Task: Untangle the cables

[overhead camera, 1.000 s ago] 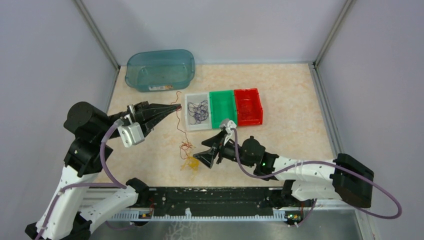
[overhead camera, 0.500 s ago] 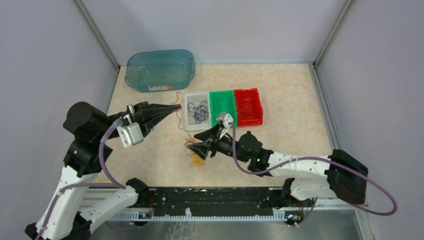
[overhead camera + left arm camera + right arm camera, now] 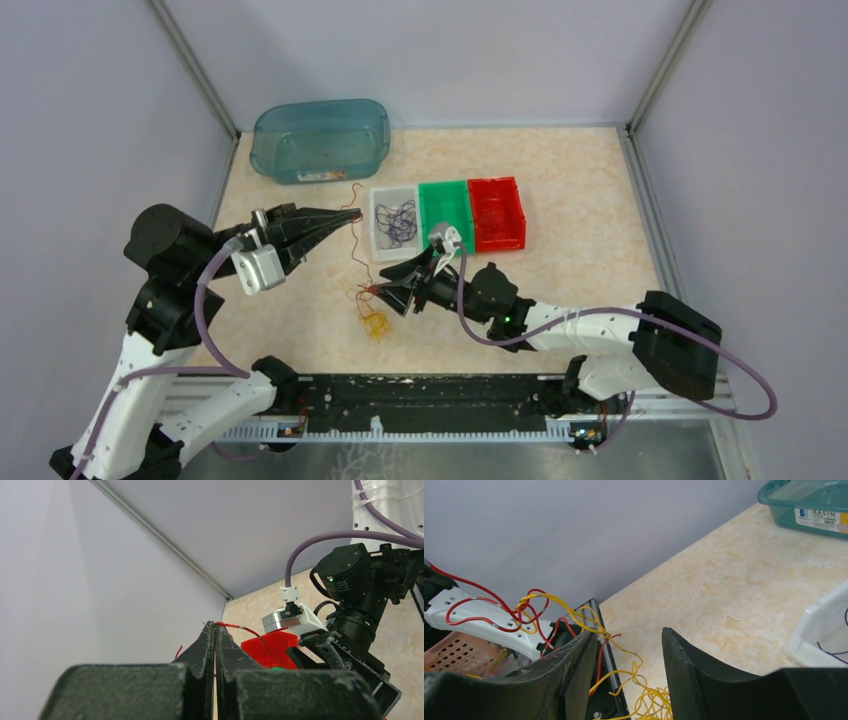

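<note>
Left claw (image 3: 352, 214) pinching red cable (image 3: 230, 625), beige marbled table (image 3: 580, 190), grey walls (image 3: 430, 50)

The right wrist view's bottom edge is cutting off the yellow cable clump (image 3: 652, 699), its right edge the teal basin (image 3: 785, 502). In the left wrist view the closed left gripper (image 3: 215, 626) is hiding the end of the red cable (image 3: 246, 629), and the right arm (image 3: 350, 580) is covering part of the red bin (image 3: 270, 647).

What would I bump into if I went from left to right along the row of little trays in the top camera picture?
left gripper, shut on the red cable → white tray holding the purple cables → green tray → red tray
</note>
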`<state>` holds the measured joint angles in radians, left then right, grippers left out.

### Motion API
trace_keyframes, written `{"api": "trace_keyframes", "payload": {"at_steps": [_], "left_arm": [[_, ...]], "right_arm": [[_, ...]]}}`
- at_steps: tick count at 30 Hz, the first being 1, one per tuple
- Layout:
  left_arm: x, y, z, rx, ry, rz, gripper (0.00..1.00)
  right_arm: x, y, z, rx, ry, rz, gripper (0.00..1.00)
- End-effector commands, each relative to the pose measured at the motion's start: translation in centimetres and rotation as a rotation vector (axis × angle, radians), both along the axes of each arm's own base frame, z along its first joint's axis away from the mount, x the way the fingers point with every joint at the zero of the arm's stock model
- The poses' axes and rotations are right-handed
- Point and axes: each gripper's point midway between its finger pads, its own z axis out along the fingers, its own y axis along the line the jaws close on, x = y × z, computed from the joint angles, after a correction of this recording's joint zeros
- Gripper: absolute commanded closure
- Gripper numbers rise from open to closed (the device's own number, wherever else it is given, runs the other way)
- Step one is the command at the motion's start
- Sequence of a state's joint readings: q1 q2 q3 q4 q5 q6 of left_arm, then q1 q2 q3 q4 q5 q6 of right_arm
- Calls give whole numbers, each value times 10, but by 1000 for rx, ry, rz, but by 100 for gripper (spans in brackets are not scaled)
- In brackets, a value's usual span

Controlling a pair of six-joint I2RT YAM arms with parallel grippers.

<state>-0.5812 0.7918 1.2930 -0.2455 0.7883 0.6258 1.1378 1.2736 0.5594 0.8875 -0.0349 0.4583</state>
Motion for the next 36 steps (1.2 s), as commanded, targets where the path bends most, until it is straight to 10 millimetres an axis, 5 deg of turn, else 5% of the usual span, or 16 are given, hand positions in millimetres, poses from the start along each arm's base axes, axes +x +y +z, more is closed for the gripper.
{"api": "trace_keyframes", "payload": {"at_steps": [1, 6, 11, 19, 26, 36], "left_arm": [[-11, 3, 17, -28, -48, -25, 99], [-12, 4, 20, -33, -51, -23, 99], [-12, 3, 22, -38, -40, -27, 99], [-15, 6, 30, -52, -54, -24, 99], [-15, 11, 55, -91, -121, 7, 99], [-7, 38, 125, -258, -334, 181, 100]], "right_arm": [[-10, 6, 38, 136, -30, 60, 46], [-15, 10, 35, 159, -4, 86, 45], [-10, 14, 36, 180, 3, 77, 53], [-6, 12, 28, 179, 15, 45, 95], [17, -4, -20, 73, 97, -101, 100], [31, -27, -95, -105, 189, -236, 100]]}}
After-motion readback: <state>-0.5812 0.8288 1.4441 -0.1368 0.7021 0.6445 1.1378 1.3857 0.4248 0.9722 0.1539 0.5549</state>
